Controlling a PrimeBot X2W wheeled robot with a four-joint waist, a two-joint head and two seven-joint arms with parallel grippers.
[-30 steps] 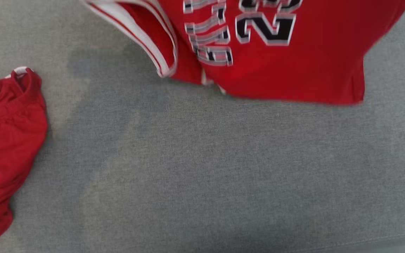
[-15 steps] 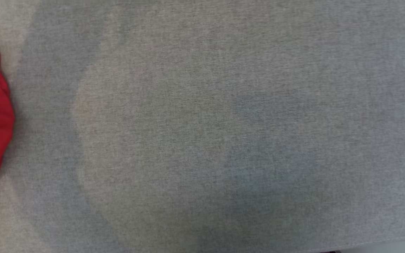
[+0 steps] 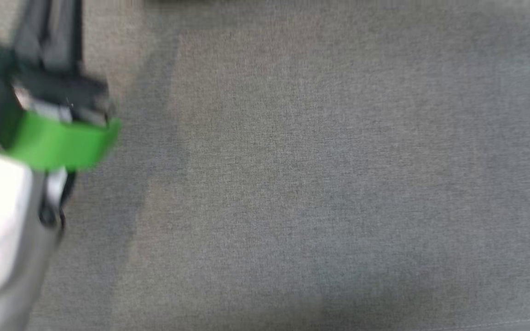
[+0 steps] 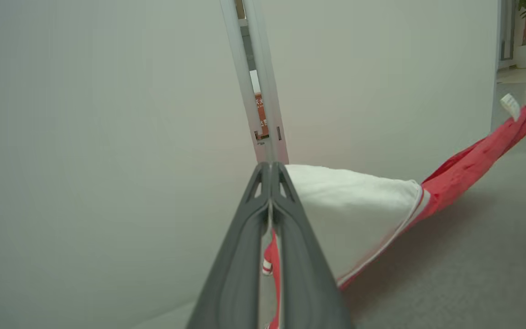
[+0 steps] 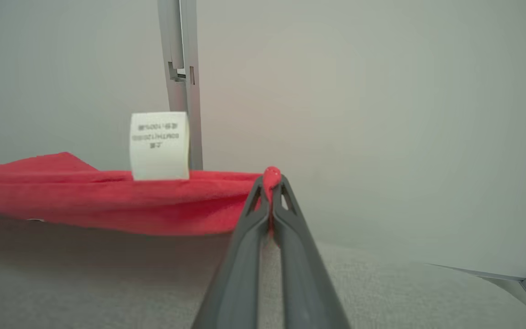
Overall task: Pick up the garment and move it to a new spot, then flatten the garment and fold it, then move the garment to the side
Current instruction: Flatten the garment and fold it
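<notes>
The red knit garment with white trim [image 5: 107,201] is pinched at two points on its edge and hangs stretched between them above the grey cloth-covered table [image 3: 292,184]. Closest in, the left gripper [image 4: 270,171] is clamped shut on a red-and-white hem. The right gripper [image 5: 270,180] is likewise closed on a bunched red corner. Further along, a white care label [image 5: 159,145] stands up from the edge. I judge the fabric light, limp and a bit stretchy. It will droop wherever unsupported, so holds belong at hems and corners, where doubled cloth won't slip. Beyond is a pale wall panel [image 5: 381,91].
</notes>
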